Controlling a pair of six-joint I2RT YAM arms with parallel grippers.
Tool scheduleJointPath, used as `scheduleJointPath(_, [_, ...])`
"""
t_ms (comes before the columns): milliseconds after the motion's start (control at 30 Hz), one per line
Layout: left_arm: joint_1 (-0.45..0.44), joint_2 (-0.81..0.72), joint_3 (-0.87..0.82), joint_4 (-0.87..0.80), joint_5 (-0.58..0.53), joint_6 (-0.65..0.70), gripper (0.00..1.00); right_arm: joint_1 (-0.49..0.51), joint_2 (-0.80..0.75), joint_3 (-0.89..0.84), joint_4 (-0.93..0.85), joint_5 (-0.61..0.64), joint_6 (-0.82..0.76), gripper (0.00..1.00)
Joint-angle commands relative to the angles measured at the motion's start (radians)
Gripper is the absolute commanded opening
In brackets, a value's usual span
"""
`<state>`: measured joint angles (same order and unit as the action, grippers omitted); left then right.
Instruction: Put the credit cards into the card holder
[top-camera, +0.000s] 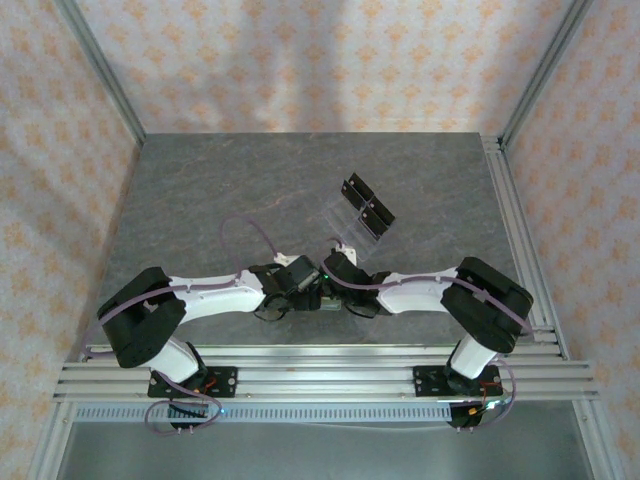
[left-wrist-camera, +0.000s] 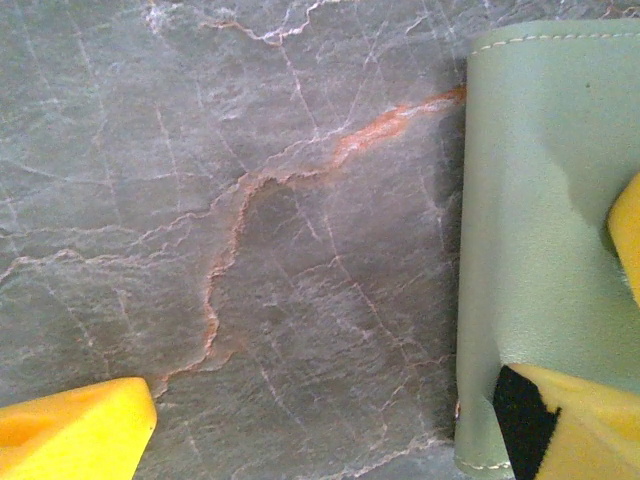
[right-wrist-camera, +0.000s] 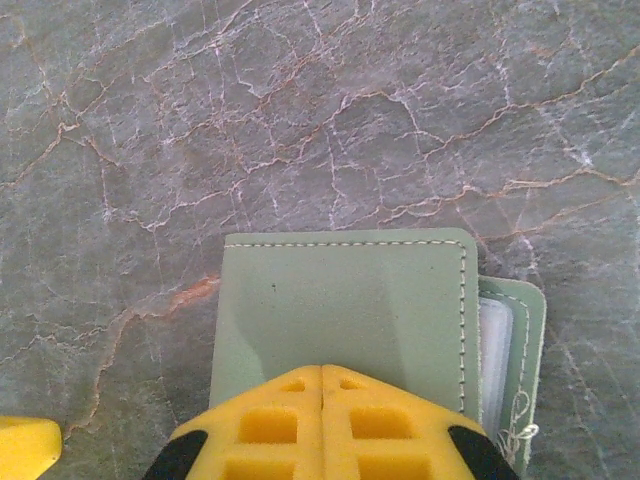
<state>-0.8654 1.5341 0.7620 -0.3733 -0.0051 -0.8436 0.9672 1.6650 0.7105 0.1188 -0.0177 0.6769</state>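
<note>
The small sage-green leather card holder, stitched in white round its edge, lies flat and folded shut on the grey stone-look table top, near the front edge and midway between the two arms. Along its right side a lower flap sticks out past the cover. In that gap there's a sliver of pale, glossy layers; from here I can't say whether they are cards or just sleeves.

The right gripper sits right over the near edge of the holder. Its yellow fingers are clenched together, with only a thin seam between them and nothing caught in it. The tips overlap the green cover, but whether they press on it or hang just above I can't tell.

The left gripper comes in from the other side with its jaws spread. One yellow finger is out over bare table, well clear of the holder. The other one lies over the holder's near corner. So one long edge of the holder falls between the jaws, but they aren't closed on it.

Further back on the table, well apart from all this, a clear acrylic rack with black pieces stands by itself.
</note>
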Motion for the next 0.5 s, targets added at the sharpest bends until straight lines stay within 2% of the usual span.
scheduleJointPath(0, [-0.007, 0.022, 0.017, 0.008, 0.004, 0.003, 0.91, 0.049, 0.086, -0.059, -0.378, -0.046, 0.007, 0.0])
scheduleJointPath(233, [-0.008, 0.029, 0.017, 0.012, 0.005, 0.007, 0.91, -0.006, 0.008, 0.009, -0.429, -0.112, -0.023, 0.0])
scheduleJointPath(467, [-0.008, 0.036, 0.016, 0.02, 0.009, 0.007, 0.91, -0.057, 0.019, 0.042, -0.424, -0.192, -0.038, 0.0])
